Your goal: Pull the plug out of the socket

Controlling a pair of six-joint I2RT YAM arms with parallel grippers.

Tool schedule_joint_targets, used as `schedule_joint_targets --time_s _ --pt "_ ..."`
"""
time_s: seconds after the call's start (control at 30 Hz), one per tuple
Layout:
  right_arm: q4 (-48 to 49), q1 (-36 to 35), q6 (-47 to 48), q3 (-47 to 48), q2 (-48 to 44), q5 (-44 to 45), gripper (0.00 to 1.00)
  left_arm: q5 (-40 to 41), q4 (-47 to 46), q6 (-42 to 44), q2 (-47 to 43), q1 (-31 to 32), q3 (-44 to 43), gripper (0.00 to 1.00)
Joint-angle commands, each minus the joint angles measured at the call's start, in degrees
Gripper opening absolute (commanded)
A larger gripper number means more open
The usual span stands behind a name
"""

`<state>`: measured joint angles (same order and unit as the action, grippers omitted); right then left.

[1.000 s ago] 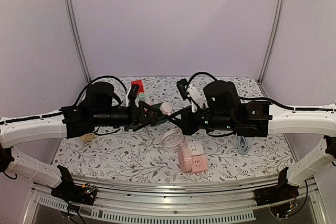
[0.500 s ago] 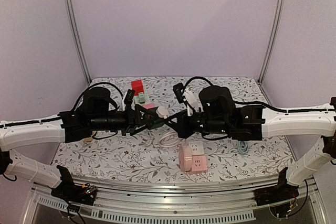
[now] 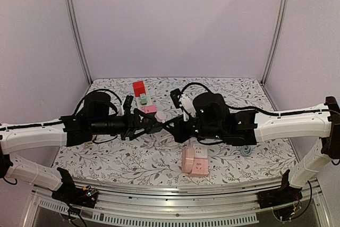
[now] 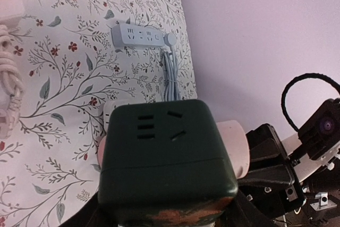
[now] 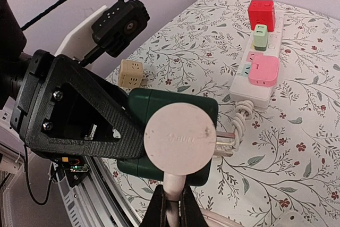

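Shifted leftward, left jaws half-spread clasp the dark green cube socket (image 5: pixel 159 98), right jaws pinch shut on the round pale plug (image 5: pixel 179 137), seemingly still seated, awaiting a straight pull.

Matt dark-green plastic socket cube (image 4: pixel 164 152), smooth pale plastic plug (image 5: pixel 179 139), floral-printed table cover (image 4: pixel 64 51).

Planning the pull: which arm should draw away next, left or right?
Right. The right gripper is shut on the plug at its neck and can probably draw it away; the left gripper clamps the green socket, so it should only brace.
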<state>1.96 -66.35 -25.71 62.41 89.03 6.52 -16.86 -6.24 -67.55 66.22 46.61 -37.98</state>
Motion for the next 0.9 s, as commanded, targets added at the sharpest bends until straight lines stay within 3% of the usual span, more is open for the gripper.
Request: schedule_joint_targets --time_s 0.0,0.23,0.5,0.87 --pt "-4.1 -0.1 -1.4 -0.3 1.3 3.5 0.00 0.0 -4.7 0.3 -3.0 -1.6 0.4 0.33" --pt "-4.4 -0.1 -4.3 2.7 -1.1 3.9 0.00 4.8 8.5 11.7 -2.7 -1.6 -0.3 0.31" --pt "-4.4 -0.1 -7.0 7.3 -3.8 1.5 0.00 9.9 16.9 23.0 -2.2 -1.0 -0.3 0.30" --pt "-4.4 -0.1 -7.8 7.1 -6.5 1.1 0.00 13.6 20.3 27.4 -2.0 -0.4 -1.2 0.29"
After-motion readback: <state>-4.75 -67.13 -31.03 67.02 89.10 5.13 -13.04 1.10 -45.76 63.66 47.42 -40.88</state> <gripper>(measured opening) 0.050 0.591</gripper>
